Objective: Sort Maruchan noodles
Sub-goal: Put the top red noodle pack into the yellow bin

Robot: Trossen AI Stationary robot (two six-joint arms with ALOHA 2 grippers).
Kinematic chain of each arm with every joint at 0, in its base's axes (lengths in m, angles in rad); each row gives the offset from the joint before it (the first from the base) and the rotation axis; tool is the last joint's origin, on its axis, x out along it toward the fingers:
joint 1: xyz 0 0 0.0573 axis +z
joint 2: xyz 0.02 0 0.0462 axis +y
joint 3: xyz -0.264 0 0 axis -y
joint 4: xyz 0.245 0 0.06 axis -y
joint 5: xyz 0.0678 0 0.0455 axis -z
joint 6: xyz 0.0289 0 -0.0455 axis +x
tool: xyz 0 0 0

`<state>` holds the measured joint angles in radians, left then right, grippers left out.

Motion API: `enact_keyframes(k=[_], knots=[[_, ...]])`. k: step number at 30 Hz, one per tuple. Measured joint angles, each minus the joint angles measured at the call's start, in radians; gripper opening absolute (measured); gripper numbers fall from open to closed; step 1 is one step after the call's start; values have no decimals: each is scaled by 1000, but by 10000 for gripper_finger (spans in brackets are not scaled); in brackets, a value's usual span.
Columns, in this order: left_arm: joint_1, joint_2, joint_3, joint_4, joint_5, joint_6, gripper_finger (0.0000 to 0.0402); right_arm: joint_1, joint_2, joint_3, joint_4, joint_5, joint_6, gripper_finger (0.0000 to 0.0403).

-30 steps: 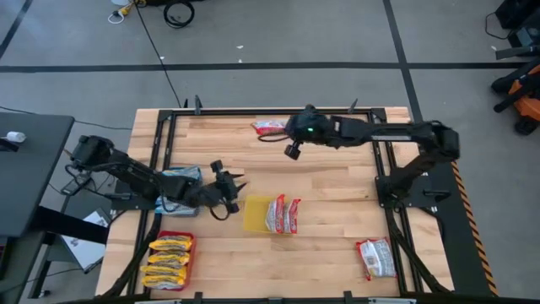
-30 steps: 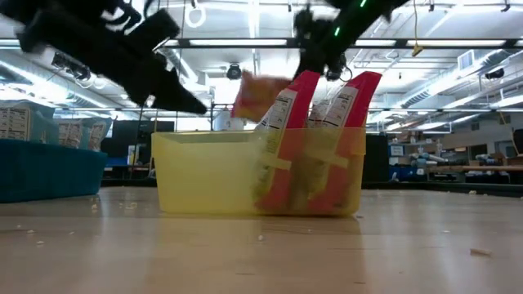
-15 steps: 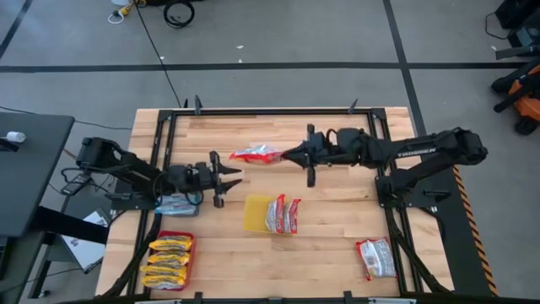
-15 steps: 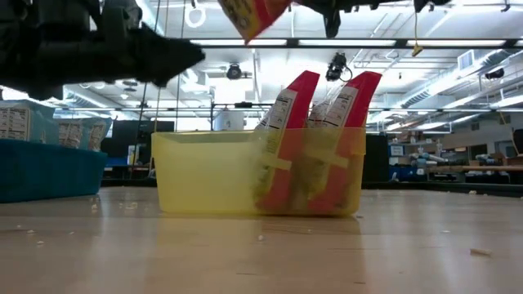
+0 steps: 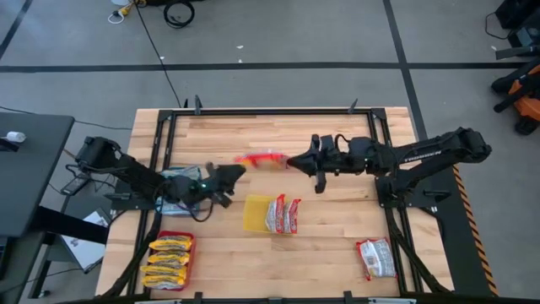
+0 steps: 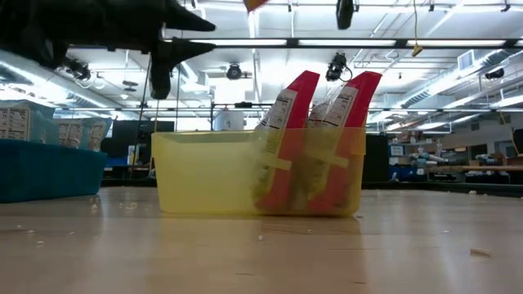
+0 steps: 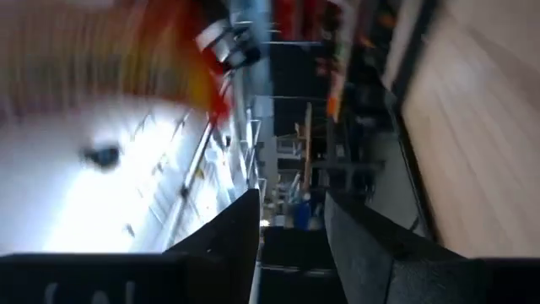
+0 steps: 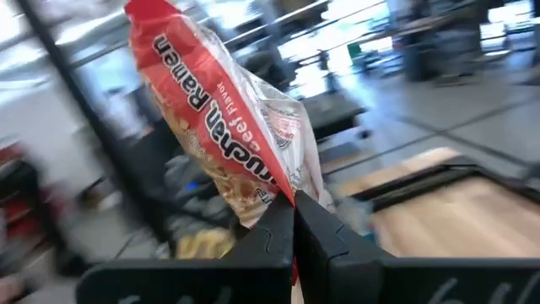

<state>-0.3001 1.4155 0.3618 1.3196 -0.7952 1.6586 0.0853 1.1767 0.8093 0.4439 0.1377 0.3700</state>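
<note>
A red Maruchan ramen packet hangs in the air over the middle of the table, held by my right gripper, which is shut on it. Only the packet's corner shows at the top of the low view. My left gripper is open and empty. It hovers left of the packet, above the table between the blue tray and the yellow tray. Two red packets stand on edge in the yellow tray. My right gripper pinches the red packet between its two fingers at one end seam. The fingers come in level from the table's right side. The packet is lifted clear and sticks out past the fingertips toward the table's left, edge-on to the high view.
A red tray at the near left corner holds yellow-orange packets. The blue tray, with pale packets, lies under my left arm. One red-and-white packet lies loose near the right near corner. Black frame rails border the table.
My right gripper took the red packet from the table's far edge, lifted it clear and carried it toward the middle, turning from pointing down to level. My left gripper rose and moved a little toward the far edge.
</note>
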Motion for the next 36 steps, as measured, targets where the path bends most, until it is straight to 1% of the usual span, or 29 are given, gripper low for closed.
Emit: enact_keyframes(k=[2,3,5,7,9,11,13,15,17,20,23,27,29,31,33,36], knots=[[-4,-2,44,-116,-19,87,142,8,6,0,8,86,48,5],[-4,-2,65,-162,-36,129,142,10,15,0,18,109,83,5],[9,-2,103,-257,-62,200,142,13,38,0,31,110,169,5],[36,-1,122,-321,-70,238,142,20,60,1,28,93,249,5],[61,-1,135,-311,-77,265,142,26,69,1,25,81,298,5],[75,-6,145,-304,-72,293,142,31,68,0,34,78,314,5],[73,-19,157,-332,-49,290,142,34,63,0,37,73,315,5],[62,-32,186,-384,-38,242,142,33,62,0,44,59,312,5],[43,-60,204,-443,-62,168,142,28,62,0,44,41,312,5],[19,-109,238,-505,-77,113,150,15,62,0,55,18,311,5],[-5,-180,272,-578,-74,60,178,6,60,1,73,15,297,5],[-5,-271,300,-688,-43,24,236,-2,58,1,192,-20,270,5],[3,-295,300,-699,-6,26,269,-2,59,1,262,-32,246,5],[11,-295,300,-701,26,86,298,1,61,1,329,-34,221,5],[24,-291,298,-680,64,170,314,9,64,1,386,-34,199,5],[85,-271,298,-511,184,210,321,21,65,1,452,-35,176,5]])
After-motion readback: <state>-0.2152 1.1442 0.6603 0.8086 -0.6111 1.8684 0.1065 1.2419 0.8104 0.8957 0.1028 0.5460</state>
